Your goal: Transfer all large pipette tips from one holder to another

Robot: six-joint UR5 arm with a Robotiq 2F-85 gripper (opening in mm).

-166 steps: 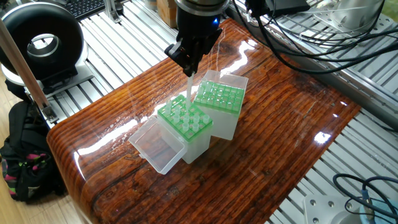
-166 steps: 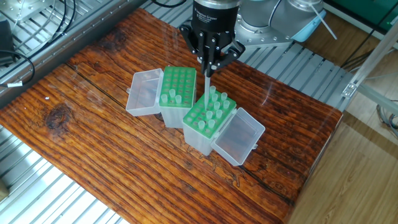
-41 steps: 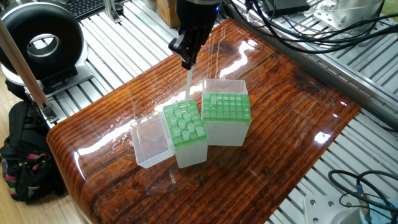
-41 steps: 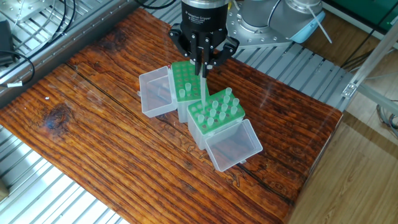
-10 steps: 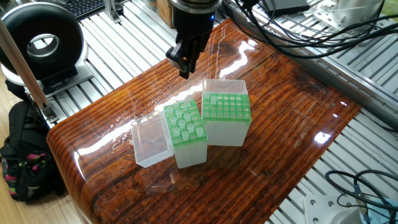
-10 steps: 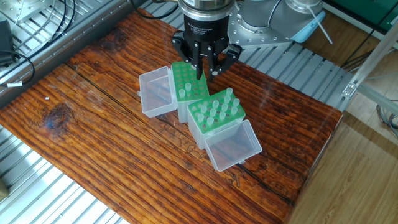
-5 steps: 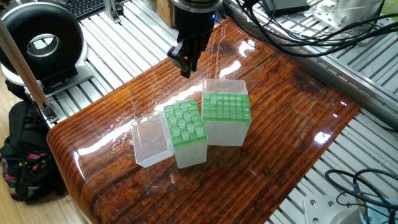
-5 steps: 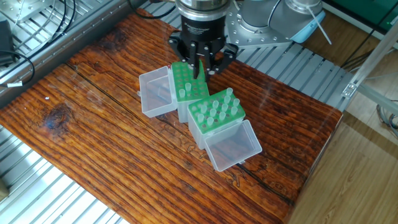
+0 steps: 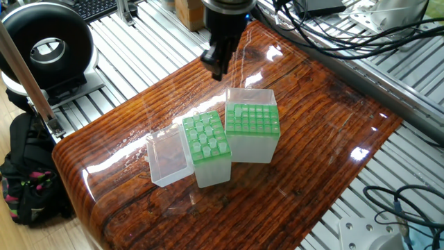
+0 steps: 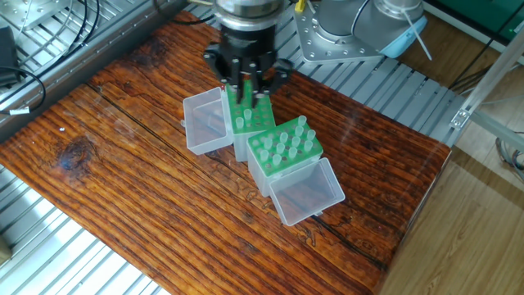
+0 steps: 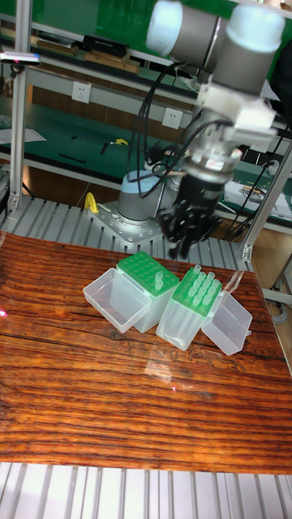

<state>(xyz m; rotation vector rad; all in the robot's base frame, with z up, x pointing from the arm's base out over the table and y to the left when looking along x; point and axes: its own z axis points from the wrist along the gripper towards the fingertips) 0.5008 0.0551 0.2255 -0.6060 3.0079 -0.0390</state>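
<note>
Two green-topped holders stand side by side on the wooden table. One holder (image 10: 285, 147) (image 9: 206, 141) (image 11: 197, 293) carries several large pipette tips (image 10: 282, 141) (image 11: 204, 284), whitish cones standing upright. In the other holder (image 10: 248, 115) (image 9: 252, 119) (image 11: 144, 270) a few tips (image 11: 154, 280) show. My gripper (image 10: 244, 92) (image 9: 220, 67) (image 11: 188, 238) hangs just above this second holder, over its far side. Its fingers stand slightly apart with nothing between them.
Each holder has a clear hinged lid lying open beside it (image 10: 205, 123) (image 10: 308, 192) (image 9: 169, 158). Black cables (image 9: 333, 42) run over the aluminium frame behind the table. A black ring light (image 9: 47, 48) and a backpack (image 9: 28, 173) sit off the table's edge.
The tip held 4 s ago is gone from the gripper. Over the last second the empty gripper has shifted sideways, from between the holders to above the holder with few tips.
</note>
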